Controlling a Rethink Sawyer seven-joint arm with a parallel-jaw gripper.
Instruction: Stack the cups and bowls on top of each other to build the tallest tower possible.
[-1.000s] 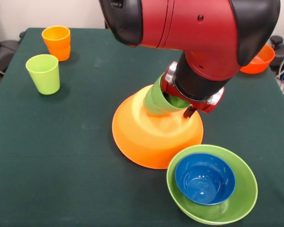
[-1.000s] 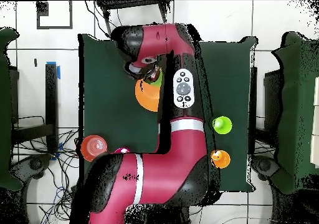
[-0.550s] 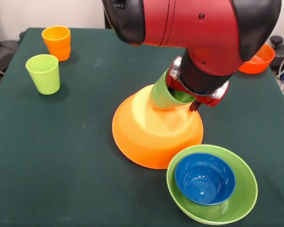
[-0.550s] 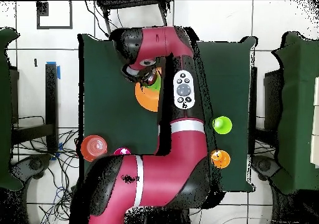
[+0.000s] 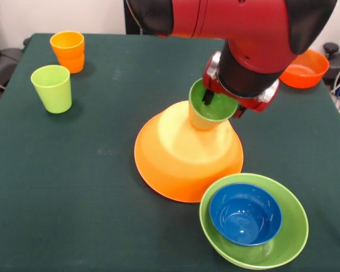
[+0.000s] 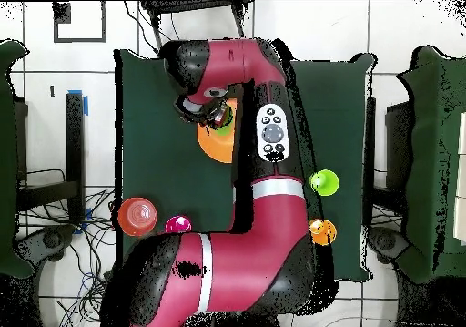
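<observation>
Step in hand: seating the green cup upright on the upturned orange bowl mid-table. One of the fingers dips inside the cup's mouth, another outside the rim; cannot tell whether they pinch it. Next move, by judgement: release, lift straight up. Nested green bowl and blue bowl touch the orange bowl's near edge. Lime cup and orange cup close together.

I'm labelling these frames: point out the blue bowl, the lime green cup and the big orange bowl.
blue bowl point(image 5: 245, 214), front view, inner floor.
lime green cup point(image 5: 52, 90), front view, outer wall.
big orange bowl point(image 5: 175, 164), front view, upturned side.
</observation>
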